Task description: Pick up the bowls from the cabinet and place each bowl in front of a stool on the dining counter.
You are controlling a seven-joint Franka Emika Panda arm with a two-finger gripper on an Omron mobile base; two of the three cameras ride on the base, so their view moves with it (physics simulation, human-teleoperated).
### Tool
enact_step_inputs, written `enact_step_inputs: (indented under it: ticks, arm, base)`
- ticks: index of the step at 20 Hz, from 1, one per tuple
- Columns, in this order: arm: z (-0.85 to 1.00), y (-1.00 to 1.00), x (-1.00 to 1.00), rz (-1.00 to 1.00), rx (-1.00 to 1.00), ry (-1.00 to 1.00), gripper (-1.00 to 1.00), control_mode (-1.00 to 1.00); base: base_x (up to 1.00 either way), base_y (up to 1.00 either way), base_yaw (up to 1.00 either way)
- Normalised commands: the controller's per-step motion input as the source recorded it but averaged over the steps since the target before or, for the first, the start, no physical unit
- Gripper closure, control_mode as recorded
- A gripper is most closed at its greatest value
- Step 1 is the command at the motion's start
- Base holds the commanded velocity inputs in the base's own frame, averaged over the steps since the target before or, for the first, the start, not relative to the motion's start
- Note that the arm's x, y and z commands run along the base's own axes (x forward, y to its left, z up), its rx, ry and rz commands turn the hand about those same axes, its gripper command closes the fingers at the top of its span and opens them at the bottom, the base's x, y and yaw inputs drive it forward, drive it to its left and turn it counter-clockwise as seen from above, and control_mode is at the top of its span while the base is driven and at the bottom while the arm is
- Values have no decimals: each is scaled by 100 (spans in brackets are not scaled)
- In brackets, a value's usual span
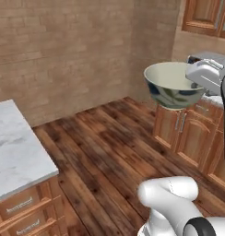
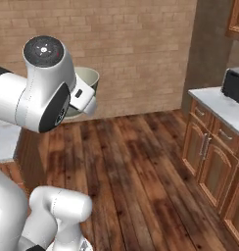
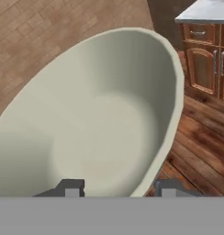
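My gripper [image 3: 120, 188] is shut on the rim of a bowl [image 3: 109, 124], one finger inside and one outside. The bowl [image 1: 172, 85] is cream inside with a dark green-blue pattern outside, and hangs tilted high above the wooden floor. From the right base view the bowl [image 2: 89, 78] peeks out behind my arm, with the gripper [image 2: 87, 100] at its near edge. The dining counter [image 1: 13, 147], a white-grey marble slab on a wooden base, lies at the lower left, well apart from the bowl. A reddish-brown wall cabinet [image 1: 206, 16] hangs at the upper right.
Lower wooden cabinets [image 2: 209, 157] under a marble worktop [image 2: 219, 105] run along the right, with a dark appliance [image 2: 234, 86] on top. A brick wall [image 1: 63, 50] closes the back. Open plank floor [image 1: 109, 147] lies between the counter and the cabinets.
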Motion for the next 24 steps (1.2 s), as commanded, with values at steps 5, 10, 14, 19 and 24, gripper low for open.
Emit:
enact_step_inputs:
  ticks: [5, 10, 14, 19, 24]
  arm:
    - [0, 0, 0, 0, 0, 0, 100, 100]
    - [0, 0, 0, 0, 0, 0, 100, 100]
    - [0, 0, 0, 0, 0, 0, 100, 100]
    - [0, 0, 0, 0, 0, 0, 100, 100]
    - [0, 0, 0, 0, 0, 0, 100, 100]
  base:
    - [27, 0, 58]
    - [46, -11, 40]
    - [68, -51, 26]
    - [82, -74, 20]
    - [98, -59, 15]
